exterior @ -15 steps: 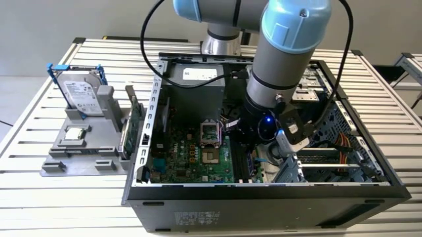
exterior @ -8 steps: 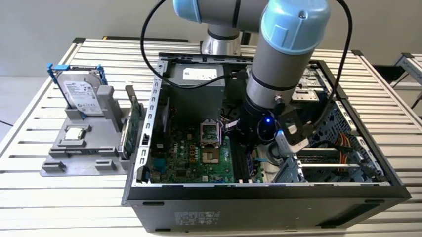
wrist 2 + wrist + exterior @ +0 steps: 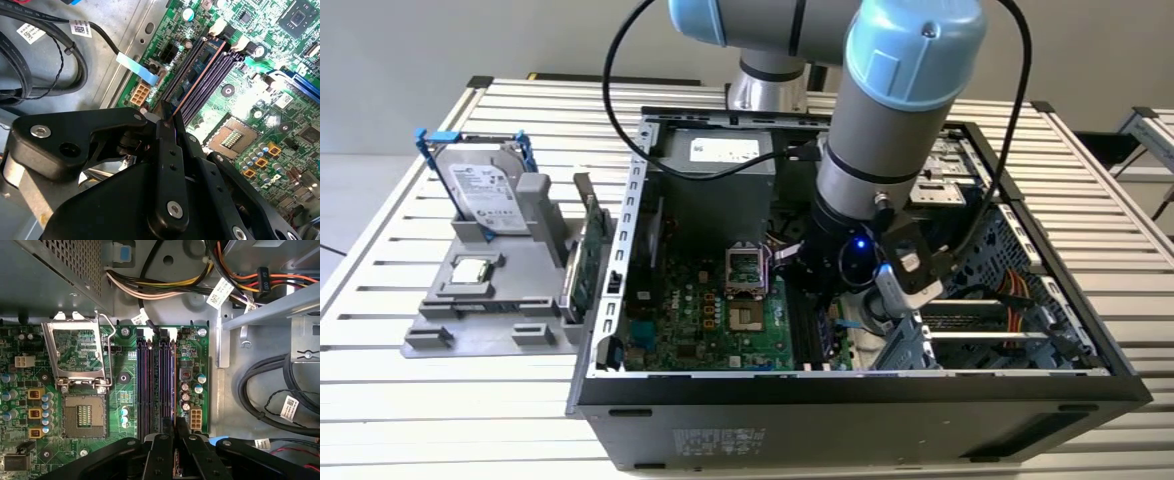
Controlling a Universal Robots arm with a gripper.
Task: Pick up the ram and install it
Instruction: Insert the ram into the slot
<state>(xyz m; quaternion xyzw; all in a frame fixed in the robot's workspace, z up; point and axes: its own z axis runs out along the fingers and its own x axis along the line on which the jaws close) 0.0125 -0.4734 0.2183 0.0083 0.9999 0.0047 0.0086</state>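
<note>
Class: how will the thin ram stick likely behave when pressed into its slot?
Held edge-on in the black end effector, the thin dark-green ram stick looks stiff and probably light. Being narrow, it may tilt if pushed unevenly.

The robot arm (image 3: pixel 887 120) reaches steeply downward, wrist lowest, its black pincer (image 3: pixel 167 125) pointing down with both fingers (image 3: pixel 162 450) drawn close together around a thin edge.
</note>
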